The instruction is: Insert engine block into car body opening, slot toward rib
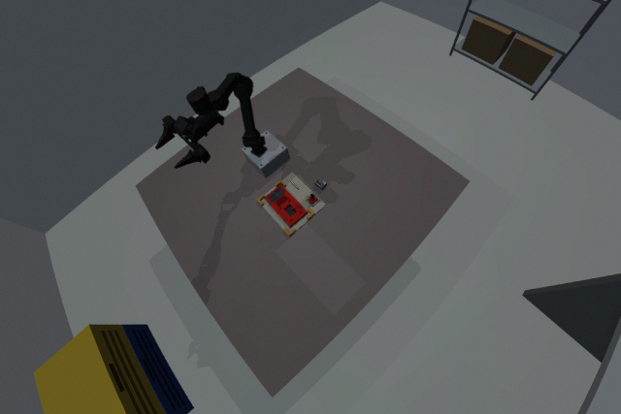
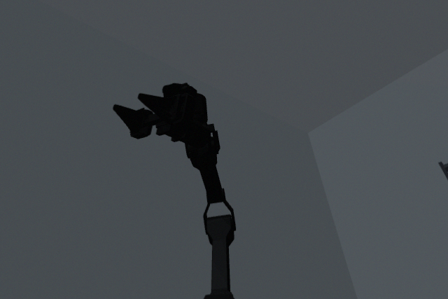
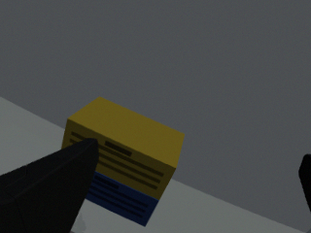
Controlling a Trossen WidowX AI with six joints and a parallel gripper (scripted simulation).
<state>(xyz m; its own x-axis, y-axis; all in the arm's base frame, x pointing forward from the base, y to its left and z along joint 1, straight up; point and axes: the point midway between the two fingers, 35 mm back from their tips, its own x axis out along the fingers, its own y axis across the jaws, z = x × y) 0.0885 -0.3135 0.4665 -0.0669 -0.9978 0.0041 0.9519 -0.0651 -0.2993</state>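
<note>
The red car body [image 1: 278,205] lies on a pale plate [image 1: 302,190] with yellow corner pieces. A dark opening [image 1: 290,209] shows in the body. A small grey block [image 1: 320,183] lies on the mat just off the plate's edge. A small red and black piece [image 1: 312,199] is on the plate beside the body. They are too small to tell which is the engine block, or its slot and the rib. My gripper [image 1: 166,156] [image 2: 127,101] [image 3: 202,157] is wide open and empty, raised far to the left of the car body.
The arm's grey base [image 1: 267,153] stands close behind the plate. A brown mat [image 1: 401,183] lies under everything, with a paler rectangle [image 1: 320,271] in front of the plate. A yellow box [image 1: 75,374] [image 3: 128,131] and a blue box [image 1: 155,369] [image 3: 123,204] stand off the mat.
</note>
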